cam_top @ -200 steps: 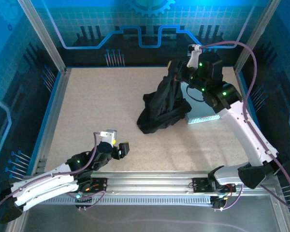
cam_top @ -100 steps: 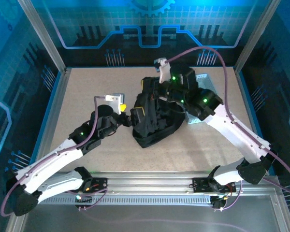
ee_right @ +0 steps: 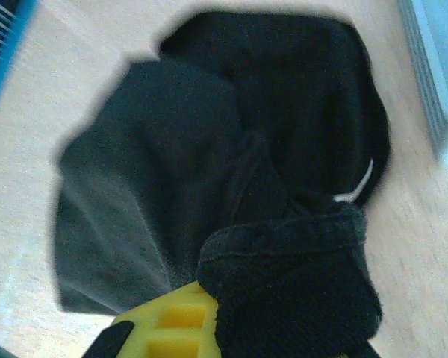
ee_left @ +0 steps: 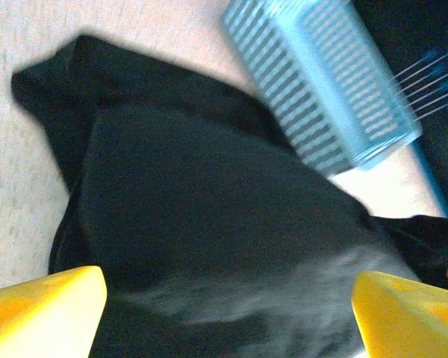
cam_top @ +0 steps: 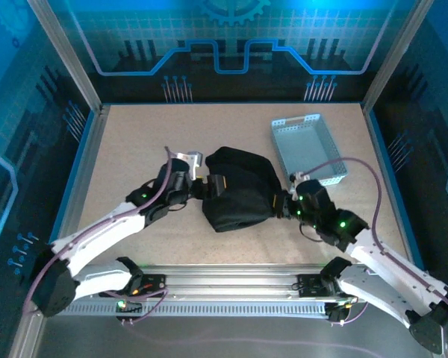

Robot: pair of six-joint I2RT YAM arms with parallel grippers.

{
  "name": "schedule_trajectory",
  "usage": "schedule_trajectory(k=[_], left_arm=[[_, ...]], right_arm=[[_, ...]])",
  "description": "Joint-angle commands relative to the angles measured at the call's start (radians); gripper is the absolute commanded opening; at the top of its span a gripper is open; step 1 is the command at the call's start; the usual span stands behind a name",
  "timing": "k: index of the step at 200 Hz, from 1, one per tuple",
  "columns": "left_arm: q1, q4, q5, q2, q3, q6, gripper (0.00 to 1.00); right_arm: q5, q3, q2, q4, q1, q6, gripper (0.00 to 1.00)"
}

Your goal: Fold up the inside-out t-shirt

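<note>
The black inside-out t-shirt point(cam_top: 239, 192) lies bunched in a heap at the middle of the table. In the right wrist view its small white label point(ee_right: 355, 188) shows on the right side of the heap. My left gripper point(cam_top: 211, 185) sits at the shirt's left edge; its yellow fingertips point(ee_left: 45, 312) stand wide apart, open, with black cloth point(ee_left: 209, 224) spread between and beyond them. My right gripper point(cam_top: 281, 204) is at the shirt's right edge, shut on a thick fold of the cloth point(ee_right: 291, 287) that drapes over its yellow finger point(ee_right: 168, 328) and hides the other one.
A light grey perforated tray point(cam_top: 308, 145) stands at the back right, just beyond the shirt, and its slotted wall point(ee_left: 321, 89) shows in the left wrist view. Bare table point(cam_top: 134, 142) lies to the left and in front. Metal frame rails edge the table.
My right arm swung down from the tray toward the front, dragging the shirt lower and flatter and uncovering the tray. My left arm reached in to the shirt's left edge.
</note>
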Motion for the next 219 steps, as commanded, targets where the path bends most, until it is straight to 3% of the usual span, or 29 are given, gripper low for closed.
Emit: schedule_trajectory(k=[1, 17, 33, 59, 99, 130, 146, 171, 194, 219], left_arm=[[0.004, -0.099, 0.028, 0.102, 0.073, -0.044, 0.91], [0.006, -0.132, -0.026, 0.160, 0.108, -0.063, 0.98], [0.030, -0.144, -0.051, 0.207, 0.136, -0.085, 0.99], [0.095, -0.076, 0.040, 0.303, 0.173, -0.142, 0.99], [0.103, 0.000, 0.164, 0.499, 0.314, -0.146, 0.92], [0.103, -0.005, 0.223, 0.610, 0.392, -0.151, 0.72], [0.104, -0.002, 0.232, 0.604, 0.398, -0.150, 0.54], [0.138, -0.034, 0.221, 0.524, 0.412, -0.120, 0.23], [0.247, -0.112, 0.219, 0.385, 0.467, -0.072, 0.00], [0.326, -0.228, 0.117, 0.187, 0.599, 0.052, 0.00]], right_arm=[[0.047, -0.108, -0.057, -0.013, -0.008, 0.144, 0.00], [0.053, -0.172, -0.084, -0.018, -0.011, 0.196, 0.00], [0.076, -0.196, -0.097, -0.058, -0.019, 0.229, 0.00], [0.113, -0.190, -0.112, -0.133, -0.041, 0.251, 0.00], [0.122, -0.184, -0.110, -0.180, -0.089, 0.264, 0.00], [0.096, -0.178, -0.116, -0.149, -0.114, 0.246, 0.00], [0.056, -0.167, -0.101, -0.090, -0.129, 0.211, 0.00], [-0.009, -0.103, -0.040, 0.056, -0.134, 0.128, 0.00], [-0.077, 0.049, 0.057, 0.160, -0.136, 0.029, 0.00], [-0.163, 0.320, 0.170, 0.213, -0.131, -0.090, 0.00]])
